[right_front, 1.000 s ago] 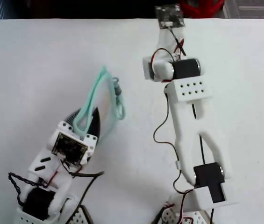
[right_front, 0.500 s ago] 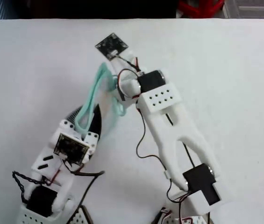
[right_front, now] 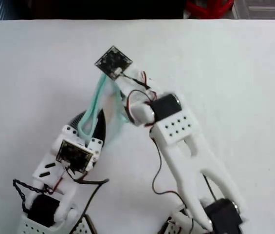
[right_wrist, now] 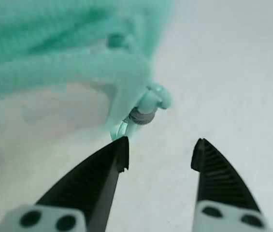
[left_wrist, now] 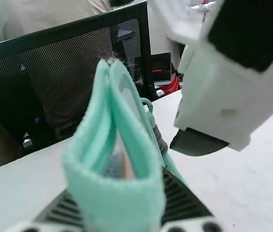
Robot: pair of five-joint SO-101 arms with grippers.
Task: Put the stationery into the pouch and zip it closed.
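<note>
A teal pouch [right_front: 98, 100] stands on edge on the white table, its near end pinched by my left gripper [right_front: 91, 127], which is shut on it. In the left wrist view the pouch [left_wrist: 108, 159] rises between the jaws, its top edges slightly apart with something pale orange inside. My right gripper [right_wrist: 158, 152] is open just above the table, and the pouch's zipper pull [right_wrist: 145, 112] lies a little beyond its black fingertips [right_wrist: 113, 157], untouched. From above, the right arm's wrist camera board [right_front: 113, 62] hangs over the pouch's far end.
The right arm's white body [left_wrist: 223, 82] sits close beside the pouch. A black mesh chair back [left_wrist: 54, 67] stands past the table's far edge. White table [right_front: 234, 68] stretches to the right and to the far left.
The right arm has swung left from the far middle of the table to the pouch's far end and lowered. The left arm has kept still with the pouch in its grip.
</note>
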